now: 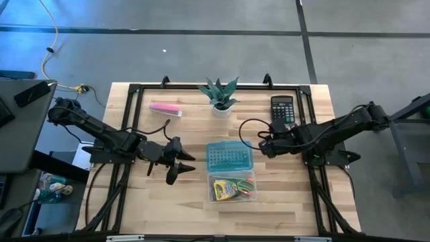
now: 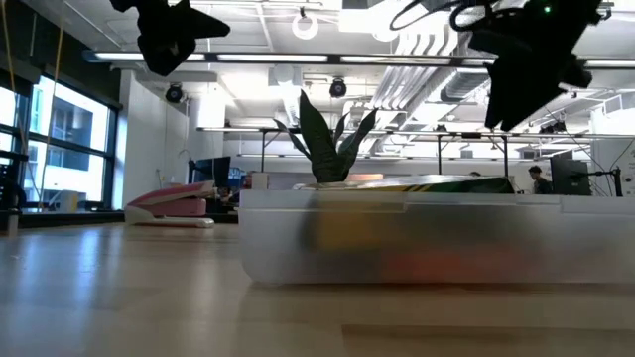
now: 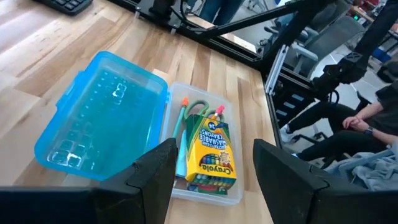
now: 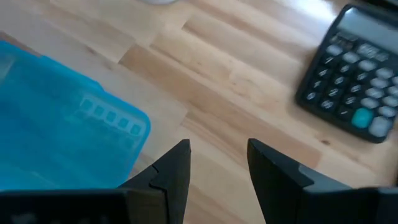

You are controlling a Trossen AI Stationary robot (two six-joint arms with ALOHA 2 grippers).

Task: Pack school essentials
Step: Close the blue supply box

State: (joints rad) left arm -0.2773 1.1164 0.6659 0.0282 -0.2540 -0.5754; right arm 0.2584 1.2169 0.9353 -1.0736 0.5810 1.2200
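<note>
Both grippers empty, parted: left (image 1: 180, 166), right (image 1: 263, 144); crayon box (image 1: 228, 188) between.

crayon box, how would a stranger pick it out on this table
Start at the potted plant on the table's far edge; nearer lies an open pencil case, its blue lid flipped back. In its clear tray, the crayon box is the only yellow-and-green carton.

The middle of the table (image 1: 168, 202) is filled by the clear box (image 1: 232, 189) with its blue lid (image 1: 229, 157) lying open. The plant pot (image 1: 221, 107), pink bar (image 1: 165, 108) and calculator (image 1: 283, 109) line the far edge. Bare wood lies open along the near edge and both near corners.
</note>
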